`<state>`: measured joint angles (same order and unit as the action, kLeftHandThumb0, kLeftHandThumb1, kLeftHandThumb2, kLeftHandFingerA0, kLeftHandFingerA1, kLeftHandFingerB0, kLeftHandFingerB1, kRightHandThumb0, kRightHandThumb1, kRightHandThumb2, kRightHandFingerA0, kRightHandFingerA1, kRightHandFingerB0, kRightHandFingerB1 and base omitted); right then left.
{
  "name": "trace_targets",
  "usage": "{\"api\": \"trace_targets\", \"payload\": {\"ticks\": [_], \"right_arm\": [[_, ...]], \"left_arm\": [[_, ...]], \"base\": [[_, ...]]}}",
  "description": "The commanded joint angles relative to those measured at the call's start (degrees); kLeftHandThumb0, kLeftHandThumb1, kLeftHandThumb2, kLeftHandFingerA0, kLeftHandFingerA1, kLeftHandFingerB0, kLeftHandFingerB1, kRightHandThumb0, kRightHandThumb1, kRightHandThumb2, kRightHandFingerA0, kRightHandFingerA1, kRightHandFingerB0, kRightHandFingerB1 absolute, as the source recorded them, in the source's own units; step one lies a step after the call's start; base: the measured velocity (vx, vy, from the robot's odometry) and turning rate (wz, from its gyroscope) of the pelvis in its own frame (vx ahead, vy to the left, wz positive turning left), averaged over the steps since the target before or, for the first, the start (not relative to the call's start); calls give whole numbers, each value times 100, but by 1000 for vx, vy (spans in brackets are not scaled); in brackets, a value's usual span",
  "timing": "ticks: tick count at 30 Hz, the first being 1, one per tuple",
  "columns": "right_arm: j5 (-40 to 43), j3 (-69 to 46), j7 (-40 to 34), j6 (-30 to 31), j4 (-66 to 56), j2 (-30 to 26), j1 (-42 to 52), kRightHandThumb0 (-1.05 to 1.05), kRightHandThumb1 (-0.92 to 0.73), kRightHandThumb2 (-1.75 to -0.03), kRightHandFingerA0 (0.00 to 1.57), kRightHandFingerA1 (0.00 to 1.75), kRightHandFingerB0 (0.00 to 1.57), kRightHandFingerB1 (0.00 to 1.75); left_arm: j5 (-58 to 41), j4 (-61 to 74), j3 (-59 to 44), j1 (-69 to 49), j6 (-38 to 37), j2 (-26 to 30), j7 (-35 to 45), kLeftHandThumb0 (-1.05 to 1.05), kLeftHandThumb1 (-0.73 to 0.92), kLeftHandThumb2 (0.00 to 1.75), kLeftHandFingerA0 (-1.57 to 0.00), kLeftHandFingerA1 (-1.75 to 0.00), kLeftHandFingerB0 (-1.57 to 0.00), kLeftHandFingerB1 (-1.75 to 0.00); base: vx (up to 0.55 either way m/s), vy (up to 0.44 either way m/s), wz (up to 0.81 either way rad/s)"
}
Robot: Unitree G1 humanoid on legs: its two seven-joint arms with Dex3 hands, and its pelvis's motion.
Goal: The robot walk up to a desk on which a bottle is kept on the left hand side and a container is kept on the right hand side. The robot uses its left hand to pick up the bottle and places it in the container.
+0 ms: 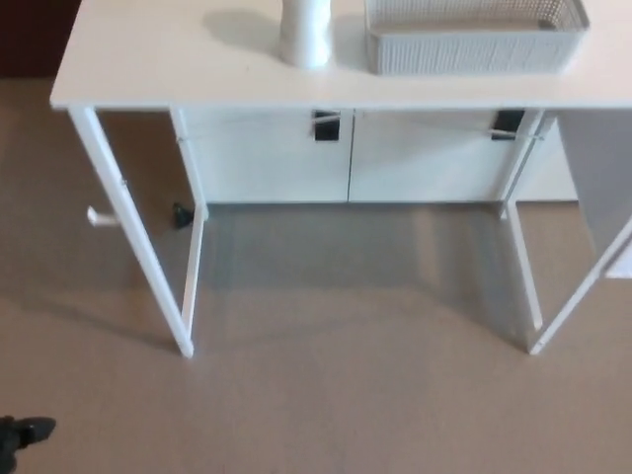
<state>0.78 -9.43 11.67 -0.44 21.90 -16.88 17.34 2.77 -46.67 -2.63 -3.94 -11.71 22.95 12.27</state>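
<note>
bottle [304, 35] — white, smooth, opaque; only its lower part shows, the top cut off by the upper edge of the head view. it stands upright on the white desk [148, 69], base flaring slightly where it meets the surface, a soft shadow to its left. container [474, 38] — pale grey rectangular basket with a fine ribbed or mesh wall and a thicker rim, open at the top, its far side cropped by the frame edge. it sits flat on the desk just beside the bottle, on the bottle's right, a narrow gap between them, not touching. inside of the basket shows nothing distinct.
</note>
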Motion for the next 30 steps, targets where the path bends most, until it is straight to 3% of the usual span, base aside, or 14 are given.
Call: {"api": "trace_targets", "payload": {"ticks": [1,2,7,8,13,15,24,30], "right_arm": [[46,-44,101,-197,-180,-54,437,-41,-75,-61,28,41,22,35],[26,-21,133,-289,-155,-36,677,-41,-71,-73,26,45,20,40],[-2,-37,171,-640,492,-62,1018,-42,-70,-72,24,45,20,40],[13,-89,245,-962,1187,-142,966,-44,-69,-72,22,45,19,39],[89,-159,410,-1379,2003,-218,982,-43,-69,-73,21,45,17,39],[-20,-61,402,-1572,2125,-241,1121,-43,-70,-72,23,44,18,39],[-80,-28,377,-2034,2910,-366,783,-45,-68,-73,24,45,19,39],[74,-49,484,-1915,2433,-326,928,-41,-70,-71,23,45,18,39]], "left_arm": [[75,-3,-40,-511,-196,72,-106,-43,63,58,-35,-37,-32,-33],[-8,72,-87,-768,-319,62,-2,-40,62,60,-32,-39,-29,-35],[88,-31,-39,-1151,-381,76,5,-43,63,58,-37,-38,-34,-34],[89,-312,-40,-1169,-407,49,2,-46,43,81,-29,-51,-23,-46],[117,-795,-30,-1264,-531,3,-51,-46,42,80,-27,-50,-24,-47],[107,-1134,-51,-1282,-635,71,14,-57,45,81,-30,-51,-23,-45],[96,-1897,-136,-820,-465,117,-60,-53,41,80,-30,-52,-24,-47],[207,-2007,-33,-681,-622,156,-88,-54,44,81,-29,-51,-25,-47]], "base": [[411,160,4],[403,155,13],[206,-52,11],[144,-171,24],[241,-219,21],[153,-148,-7],[58,-12,-3],[128,36,-4]]}}
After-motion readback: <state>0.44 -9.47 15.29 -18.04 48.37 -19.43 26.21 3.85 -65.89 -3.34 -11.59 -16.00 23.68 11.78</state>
